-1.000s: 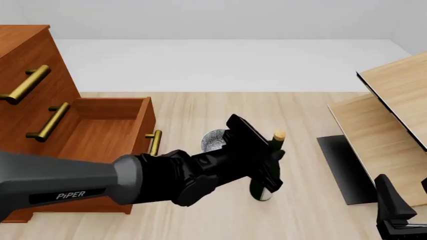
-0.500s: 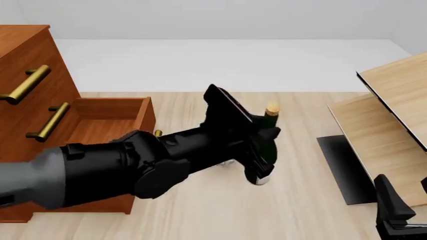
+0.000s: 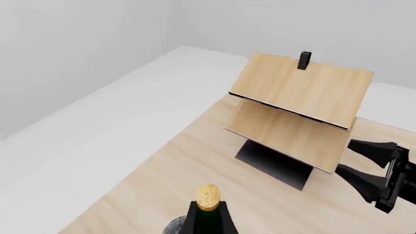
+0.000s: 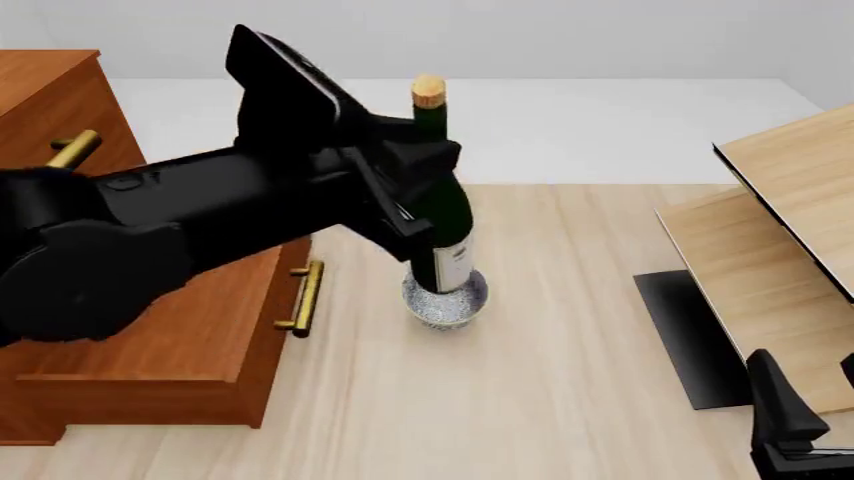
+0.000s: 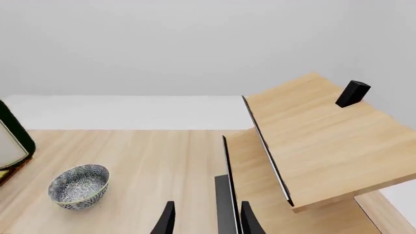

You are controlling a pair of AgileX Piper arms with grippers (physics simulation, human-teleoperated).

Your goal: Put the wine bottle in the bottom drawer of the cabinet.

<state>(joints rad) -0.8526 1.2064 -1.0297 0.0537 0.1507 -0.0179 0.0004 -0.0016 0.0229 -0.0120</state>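
**A:** Where's the wine bottle [image 4: 439,215] now?

**Me:** Lifted clear of the table, upright, with my left gripper [image 4: 400,190] clamped round its neck just above the shoulder. In the front view it hangs in front of the grey speckled bowl [image 4: 446,298]; the right wrist view shows the bowl [image 5: 79,185] standing apart from it, so the two aren't touching. The cork [image 3: 208,196] points straight up.

**A:** And your other arm?

**Me:** My right gripper [image 5: 203,220] is parked at about 5 o'clock on the table, fingers spread, nothing between them, pointing towards the pale wood furniture [image 4: 787,240].

**A:** What does the carry need?

**Me:** I judge the bottom drawer [image 4: 160,340] is the target, pulled out from the cabinet [image 4: 47,100] at 9 o'clock of the bottle. I'd travel that way at this height, keep the base above the front board and its brass handle [image 4: 307,297], then lower only once the whole bottle is over the cavity. It looks tall for the drawer, so tilting it to lie flat may be needed.

**A:** Anything in the drawer or bowl?

**Me:** My arm covers most of the drawer, but the earlier front views show it empty. The bowl holds nothing.
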